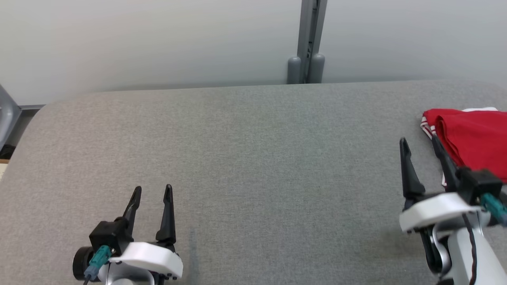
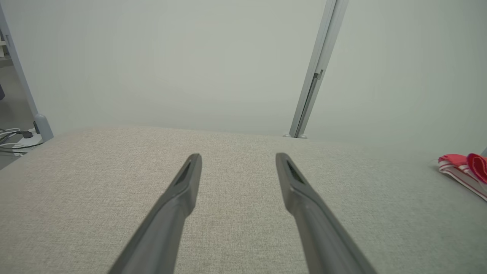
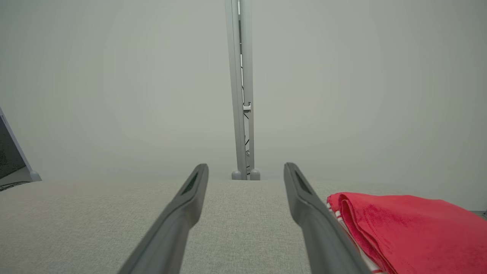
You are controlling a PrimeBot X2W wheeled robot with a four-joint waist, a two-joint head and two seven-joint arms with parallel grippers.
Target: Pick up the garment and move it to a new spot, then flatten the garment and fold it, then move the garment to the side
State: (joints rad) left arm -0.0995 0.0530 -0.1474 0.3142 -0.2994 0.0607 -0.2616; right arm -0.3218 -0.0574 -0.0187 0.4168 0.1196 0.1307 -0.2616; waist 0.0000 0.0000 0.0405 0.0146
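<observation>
Two sets of jaws stand spread to their full width with nothing between them, both well above the grey fabric counter (image 1: 253, 158). The left jaws sit at the lower left of the head view, fingers (image 1: 168, 213) pointing up the frame over bare cloth, well apart from the work. The right jaws sit at the lower right, with one finger over bare counter and the other crossing in front of the red garment (image 1: 475, 130); whether it touches the cloth I cannot tell. That garment, with red-and-white striped trim, lies as a compact folded stack at the right edge of the frame, off the middle. This suggests the fold and the move aside are done, and both arms hang empty so as not to disturb it.
</observation>
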